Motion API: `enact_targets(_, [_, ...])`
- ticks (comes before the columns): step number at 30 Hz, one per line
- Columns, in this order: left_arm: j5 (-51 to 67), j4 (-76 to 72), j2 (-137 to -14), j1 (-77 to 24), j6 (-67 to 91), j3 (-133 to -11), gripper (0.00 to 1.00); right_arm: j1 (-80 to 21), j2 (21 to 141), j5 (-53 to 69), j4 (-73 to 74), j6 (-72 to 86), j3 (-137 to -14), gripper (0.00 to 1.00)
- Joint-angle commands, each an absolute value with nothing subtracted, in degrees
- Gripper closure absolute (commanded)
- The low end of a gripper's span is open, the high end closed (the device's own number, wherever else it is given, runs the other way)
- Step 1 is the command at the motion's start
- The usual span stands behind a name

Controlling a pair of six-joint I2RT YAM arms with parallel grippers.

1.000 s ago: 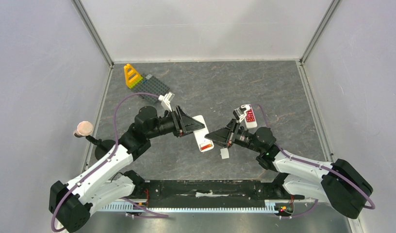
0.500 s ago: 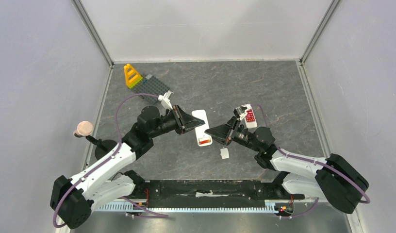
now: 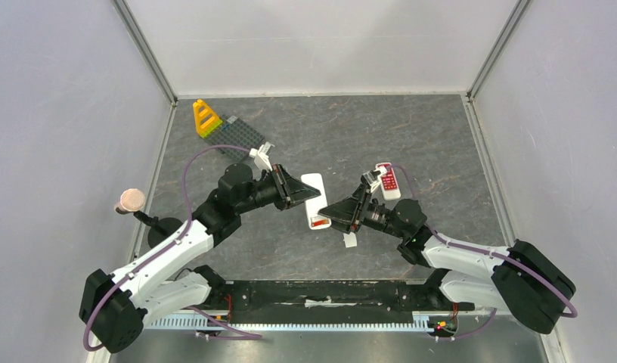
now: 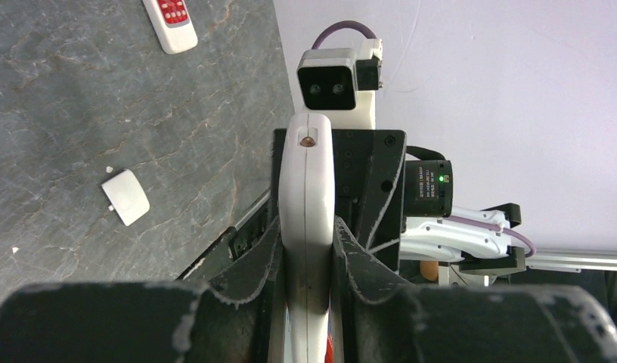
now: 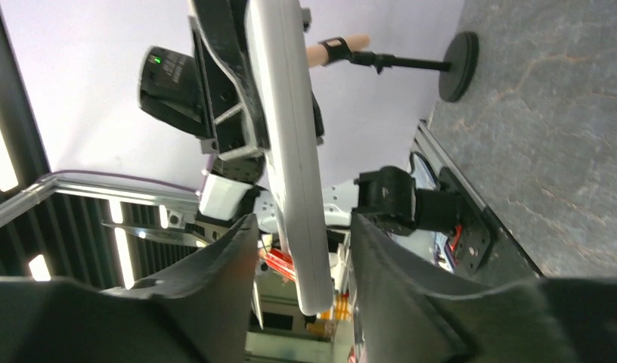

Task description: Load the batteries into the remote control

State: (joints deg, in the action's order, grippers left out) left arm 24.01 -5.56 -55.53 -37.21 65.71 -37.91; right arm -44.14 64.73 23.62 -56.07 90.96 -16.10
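My left gripper (image 3: 305,198) is shut on the white remote control (image 3: 313,200), which it holds above the table; in the left wrist view the remote (image 4: 308,189) is pinched edge-on between the fingers (image 4: 254,253). Red-orange batteries (image 3: 318,221) sit in its open compartment, and a sliver of them (image 5: 279,261) shows in the right wrist view. My right gripper (image 3: 332,214) is open around the remote's lower end (image 5: 294,174), with a gap on each side.
A small white battery cover (image 3: 350,240) lies on the table below the grippers. A second remote with red buttons (image 3: 387,181) lies to the right. A yellow block (image 3: 206,118) and grey baseplate (image 3: 241,136) sit at the back left; a black stand (image 3: 150,224) is on the left.
My left gripper has closed on the remote. My right gripper has opened off the remote's lower end and stays around it. The remote has shifted slightly away from the arm bases.
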Motion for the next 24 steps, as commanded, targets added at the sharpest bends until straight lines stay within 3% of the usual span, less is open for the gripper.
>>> enact_targets(1, [23.4, -5.4, -56.4, -37.4, 62.0, -41.6, 0.98, -44.4, 63.8, 27.2, -52.4, 86.5, -18.2, 0.34])
enact_targets(5, [23.7, -5.4, -57.2, -37.4, 60.8, -42.0, 0.98, -44.5, 62.0, 27.3, -48.3, 83.2, -18.5, 0.15])
enact_targets(9, [24.4, -5.4, -57.9, -37.4, 59.9, -42.3, 0.98, -44.5, 61.4, 28.4, -47.3, 81.0, -19.7, 0.05])
enact_targets(24, [27.3, -2.4, -60.8, -37.4, 61.8, -44.1, 0.98, -46.1, 63.8, 27.9, -32.9, 69.4, -28.2, 0.02])
